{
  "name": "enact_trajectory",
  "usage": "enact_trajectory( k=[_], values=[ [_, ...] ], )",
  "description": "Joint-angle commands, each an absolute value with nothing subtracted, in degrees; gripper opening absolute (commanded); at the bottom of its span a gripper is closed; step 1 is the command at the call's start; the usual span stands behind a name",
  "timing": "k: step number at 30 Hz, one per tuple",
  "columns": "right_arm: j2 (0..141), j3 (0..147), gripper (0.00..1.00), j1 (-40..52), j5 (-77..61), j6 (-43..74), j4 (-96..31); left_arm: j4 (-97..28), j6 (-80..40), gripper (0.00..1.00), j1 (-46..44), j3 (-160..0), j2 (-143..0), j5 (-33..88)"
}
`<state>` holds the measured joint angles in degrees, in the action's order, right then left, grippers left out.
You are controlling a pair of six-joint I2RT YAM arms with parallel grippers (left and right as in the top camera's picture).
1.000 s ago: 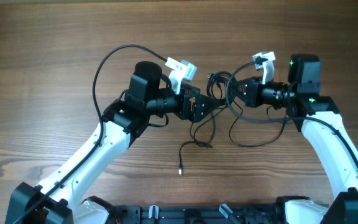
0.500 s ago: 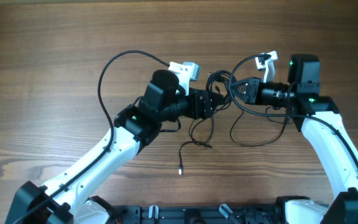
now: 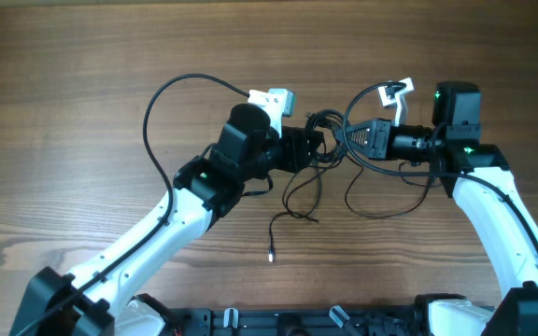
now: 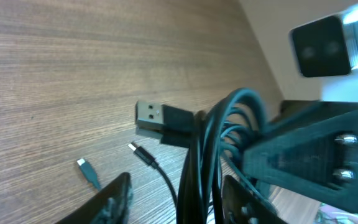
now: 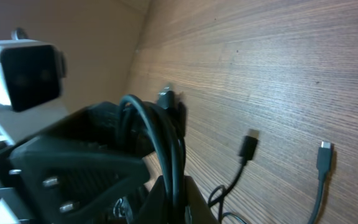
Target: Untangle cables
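A bundle of black cables (image 3: 328,124) hangs coiled above the table between my two grippers. My right gripper (image 3: 351,138) is shut on the cable loops (image 5: 169,149), pinching them between its fingers (image 5: 193,198). My left gripper (image 3: 318,147) faces it from the left. Its jaws straddle the same bundle (image 4: 204,155), one finger (image 4: 114,199) still apart from the strands. A USB-A plug (image 4: 151,115) sticks out of the bundle. Loose ends trail down to the table (image 3: 297,198), one ending in a small connector (image 3: 271,252).
A wide cable loop (image 3: 381,201) lies on the wood below my right gripper. Small plugs (image 5: 248,146) (image 5: 324,152) rest on the tabletop. A long cable arc (image 3: 162,103) rises from my left arm. The arm bases stand at the front edge (image 3: 297,322).
My left arm has swung right up to the cable bundle and its jaws have narrowed around it. My right gripper has kept its hold and barely moved.
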<state>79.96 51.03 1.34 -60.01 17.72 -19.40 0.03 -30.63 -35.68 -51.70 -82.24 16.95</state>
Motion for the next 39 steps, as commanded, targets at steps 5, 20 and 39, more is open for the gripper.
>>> enact_trajectory(
  k=[5, 20, 39],
  values=[
    [80.5, 51.0, 0.09, 1.2, -58.7, 16.3, -18.7, 1.2, -29.8, 0.04, -35.3, -52.1, -84.2, 16.0],
    [80.4, 51.0, 0.75, 1.2, -52.7, 5.7, -23.1, 1.9, -28.7, 0.04, -31.6, -52.1, -83.3, 16.0],
    [80.4, 51.0, 0.64, 8.2, -46.9, -10.6, -10.2, -0.9, -28.6, 0.04, -31.7, -52.1, -83.3, 26.3]
  ],
)
